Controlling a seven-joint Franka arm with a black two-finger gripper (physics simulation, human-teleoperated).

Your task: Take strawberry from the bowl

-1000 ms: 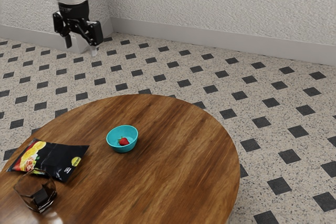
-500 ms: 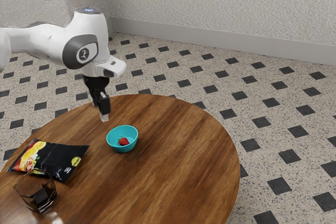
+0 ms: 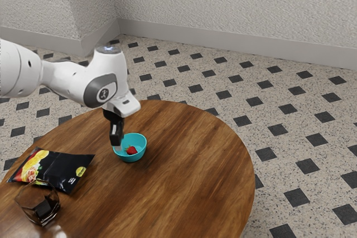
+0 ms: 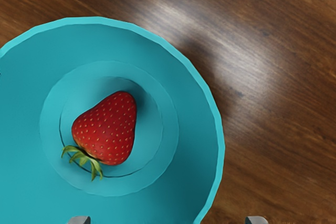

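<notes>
Round wooden table (image 3: 189, 188), on it a turquoise bowl (image 3: 133, 159), a black packet (image 3: 61, 165) and, near that, a glass (image 3: 40, 204).

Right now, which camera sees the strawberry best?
The wrist view does. It looks down into the bowl from close up, so the whole strawberry shows, even its tiny seeds and green leaves. The exterior view shows it only as a small red shape in the bowl, too little to make out seeds.

Red, green-leaved strawberry (image 4: 107, 129) is lying on its side, centrally, inside turquoise bowl (image 4: 197, 145); bowl is standing upright on table (image 3: 189, 176).
</notes>
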